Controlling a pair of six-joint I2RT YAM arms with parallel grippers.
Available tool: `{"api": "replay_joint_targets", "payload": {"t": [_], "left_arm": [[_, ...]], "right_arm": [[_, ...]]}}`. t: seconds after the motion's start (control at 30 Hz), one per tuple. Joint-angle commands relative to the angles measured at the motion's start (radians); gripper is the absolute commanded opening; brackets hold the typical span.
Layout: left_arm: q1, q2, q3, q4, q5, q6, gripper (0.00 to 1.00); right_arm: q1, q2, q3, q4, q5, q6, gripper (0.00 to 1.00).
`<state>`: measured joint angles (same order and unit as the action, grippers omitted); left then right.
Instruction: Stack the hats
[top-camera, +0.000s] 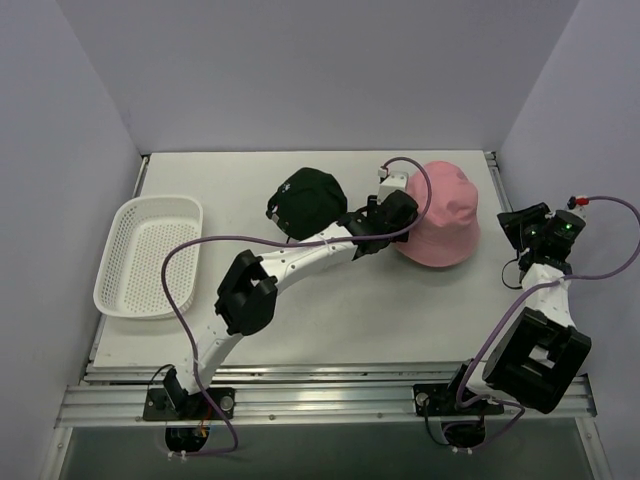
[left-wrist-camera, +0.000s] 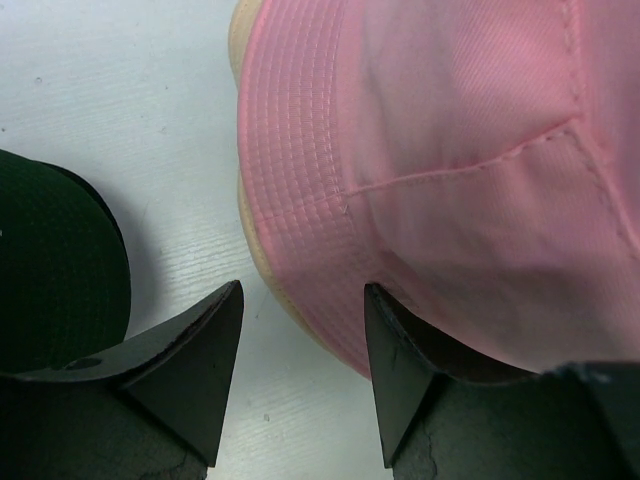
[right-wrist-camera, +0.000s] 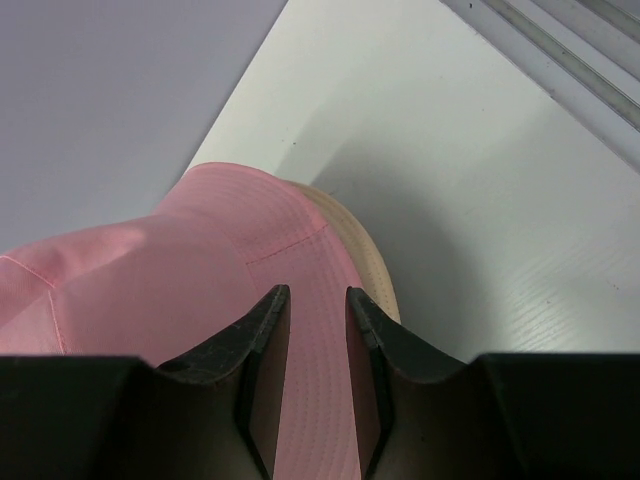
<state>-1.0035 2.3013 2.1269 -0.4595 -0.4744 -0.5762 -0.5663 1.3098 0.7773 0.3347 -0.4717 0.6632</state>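
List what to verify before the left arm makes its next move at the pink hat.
1. Left pincer open: ok, jaws stand wide with nothing gripped.
2. Left pincer lined up on the pink fabric bucket hat: ok, the brim edge lies at its fingers.
3. Pink hat seated on the beige bucket hat: ok, the beige brim peeks out beneath it.
4. Black baseball cap clear of the left pincer: cannot tell, it lies close beside one finger.
5. Right pincer out of the way: ok, it is apart from the stack to its left, jaws narrowly parted and empty.
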Motion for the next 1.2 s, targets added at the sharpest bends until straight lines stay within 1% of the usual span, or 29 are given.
{"api": "replay_joint_targets", "payload": {"t": [0.0, 0.07, 0.1, 0.2, 0.3, 0.33, 0.4, 0.43, 0.47, 0.5, 0.53, 0.63, 0.67, 0.7, 0.73, 0.77, 0.8, 0.83, 0.87, 0.9, 0.93, 0.97, 1.0, 1.03, 1.07, 1.1, 1.13, 1.17], "left_arm": [[-0.001, -0.014, 0.019, 0.038, -0.036, -0.02, 0.6], [-0.001, -0.054, -0.025, 0.048, -0.053, -0.024, 0.6], [-0.001, -0.107, -0.072, 0.064, -0.069, -0.024, 0.6], [-0.004, -0.149, -0.103, 0.076, -0.078, -0.013, 0.61], [-0.014, -0.264, -0.142, 0.099, -0.086, 0.033, 0.63], [-0.017, -0.287, -0.142, 0.099, -0.081, 0.073, 0.64], [-0.035, -0.359, -0.14, 0.082, -0.099, 0.102, 0.78], [-0.041, -0.387, -0.148, 0.078, -0.099, 0.128, 0.86], [-0.047, -0.414, -0.156, 0.071, -0.098, 0.134, 1.0], [-0.047, -0.471, -0.166, 0.062, -0.092, 0.139, 0.94], [-0.049, -0.503, -0.183, 0.061, -0.087, 0.153, 0.94], [-0.067, -0.641, -0.274, 0.067, -0.072, 0.196, 0.94], [-0.073, -0.673, -0.324, 0.065, -0.058, 0.208, 0.94], [-0.09, -0.744, -0.349, 0.056, -0.053, 0.22, 0.94], [-0.102, -0.781, -0.376, 0.053, -0.052, 0.24, 0.94], [-0.113, -0.816, -0.409, 0.053, -0.049, 0.249, 0.94], [-0.125, -0.888, -0.482, 0.061, -0.043, 0.257, 0.94], [-0.145, -0.925, -0.527, 0.071, -0.035, 0.263, 0.94], [-0.158, -0.96, -0.574, 0.085, -0.027, 0.262, 0.94], [-0.165, -1.027, -0.684, 0.138, -0.006, 0.26, 0.94], [-0.179, -1.063, -0.741, 0.168, 0.009, 0.265, 0.94], [-0.187, -1.092, -0.795, 0.194, 0.017, 0.268, 0.94], [-0.194, -1.149, -0.846, 0.237, 0.008, 0.271, 0.94], [-0.199, -1.178, -0.931, 0.252, -0.004, 0.279, 0.94], [-0.202, -1.203, -0.968, 0.263, -0.007, 0.279, 0.94], [-0.204, -1.253, -1.002, 0.295, -0.009, 0.279, 0.94], [-0.205, -1.281, -1.075, 0.32, 0.003, 0.288, 0.94], [-0.207, -1.305, -1.111, 0.347, 0.019, 0.295, 0.94]], "right_arm": [[-0.003, -0.038, 0.04, -0.026, -0.025, -0.028, 0.26], [-0.003, -0.046, 0.042, -0.028, -0.031, -0.036, 0.26], [0.0, -0.059, 0.053, -0.049, -0.033, -0.045, 0.26], [0.003, -0.081, 0.083, -0.078, -0.019, -0.054, 0.26], [0.017, -0.132, 0.138, -0.131, 0.002, -0.062, 0.26], [0.034, -0.154, 0.155, -0.166, 0.01, -0.073, 0.26], [0.068, -0.175, 0.218, -0.238, 0.051, -0.095, 0.27], [0.119, -0.184, 0.243, -0.27, 0.073, -0.131, 0.27], [0.149, -0.19, 0.287, -0.301, 0.099, -0.148, 0.27], [0.181, -0.21, 0.301, -0.331, 0.148, -0.158, 0.27], [0.244, -0.225, 0.312, -0.367, 0.166, -0.168, 0.27], [0.357, -0.309, 0.336, -0.41, 0.237, -0.195, 0.29], [0.437, -0.329, 0.342, -0.424, 0.248, -0.217, 0.31], [0.474, -0.361, 0.356, -0.469, 0.272, -0.226, 0.32], [0.511, -0.38, 0.358, -0.488, 0.274, -0.234, 0.33], [0.573, -0.397, 0.355, -0.499, 0.266, -0.24, 0.36], [0.615, -0.446, 0.344, -0.513, 0.262, -0.246, 0.42], [0.641, -0.478, 0.305, -0.514, 0.262, -0.241, 0.5], [0.669, -0.51, 0.275, -0.51, 0.257, -0.232, 0.61], [0.713, -0.588, 0.24, -0.475, 0.24, -0.214, 0.68], [0.732, -0.627, 0.176, -0.461, 0.229, -0.209, 0.7], [0.746, -0.658, 0.15, -0.45, 0.223, -0.208, 0.75], [0.761, -0.699, 0.125, -0.447, 0.22, -0.212, 0.77], [0.766, -0.708, 0.108, -0.463, 0.219, -0.235, 0.79], [0.766, -0.712, 0.085, -0.482, 0.222, -0.252, 0.84], [0.767, -0.713, 0.076, -0.525, 0.225, -0.272, 0.86], [0.769, -0.721, 0.065, -0.54, 0.228, -0.299, 0.87], [0.769, -0.733, 0.031, -0.543, 0.22, -0.307, 0.91]]}}
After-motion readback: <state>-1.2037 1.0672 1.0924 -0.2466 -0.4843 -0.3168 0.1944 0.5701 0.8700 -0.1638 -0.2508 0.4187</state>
